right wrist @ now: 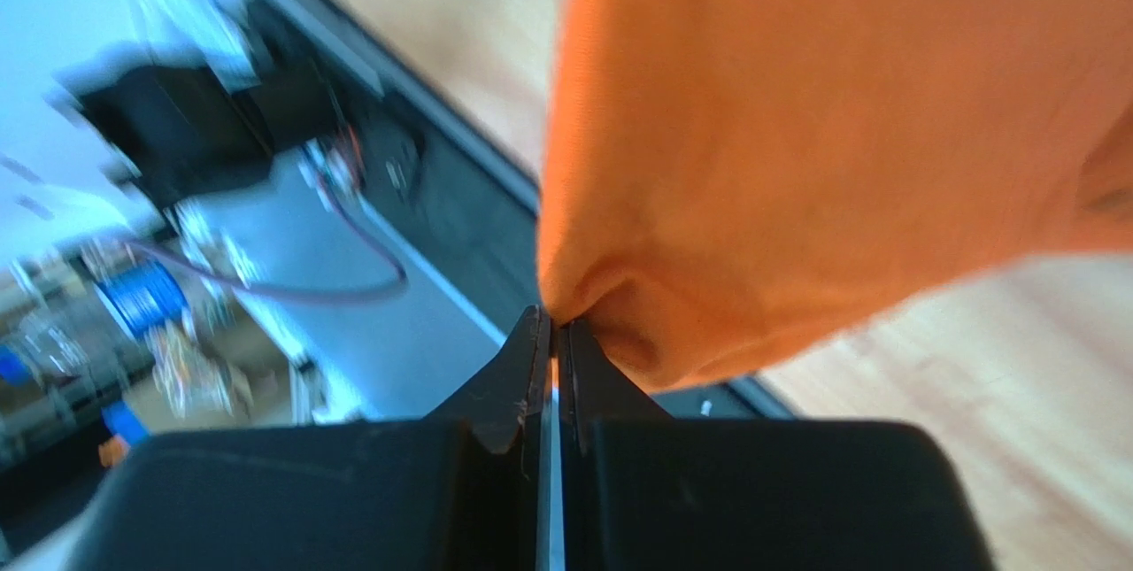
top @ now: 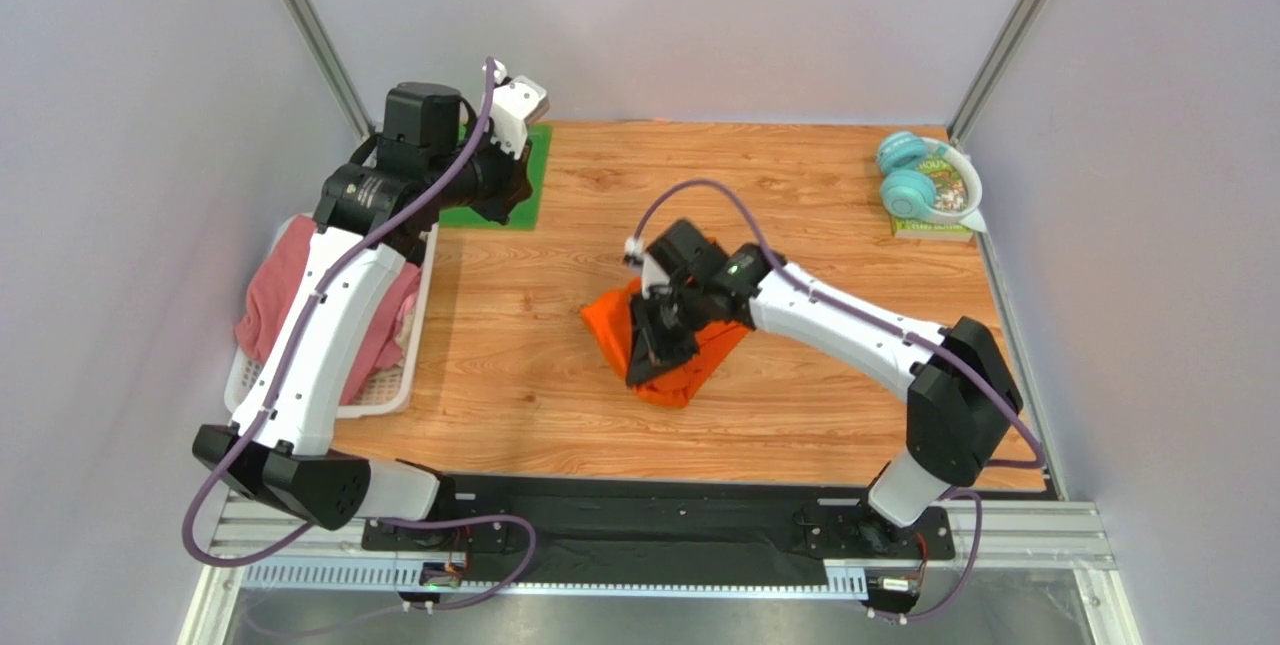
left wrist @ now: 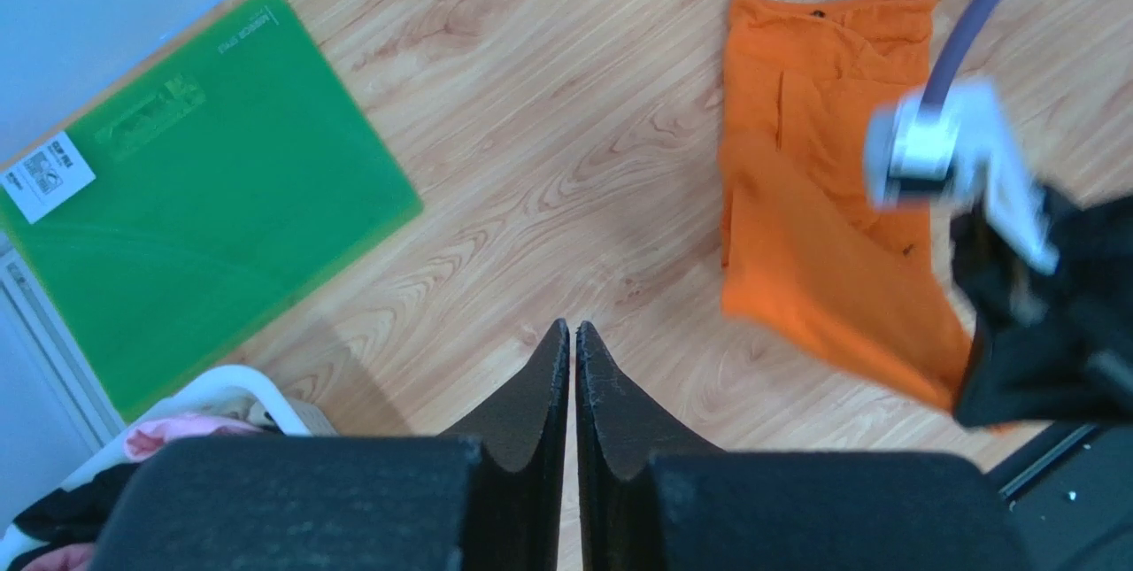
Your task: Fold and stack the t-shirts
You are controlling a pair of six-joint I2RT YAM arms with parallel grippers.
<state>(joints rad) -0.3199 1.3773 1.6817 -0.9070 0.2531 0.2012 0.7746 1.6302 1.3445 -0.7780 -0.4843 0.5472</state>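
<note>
1. Wood-grain table (top: 526, 360), pale walls on three sides.
2. Left edge: white basket (top: 394, 390) holds the pink t-shirt (top: 278, 293).
3. Left gripper (left wrist: 572, 332) is raised near the green mat (left wrist: 200, 199), fingers pressed together on nothing.
4. Mid-table: orange t-shirt (top: 694, 363), bunched. Right gripper (right wrist: 552, 326) pinches a fold of it.
5. Far right corner: teal headphones (top: 906, 177).

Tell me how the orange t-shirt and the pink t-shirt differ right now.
The orange t-shirt lies on the wooden table, partly folded; the pink t-shirt sits bunched in the white basket. The right gripper pinches the orange t-shirt; no gripper touches the pink t-shirt. Both are plain cloth.
</note>
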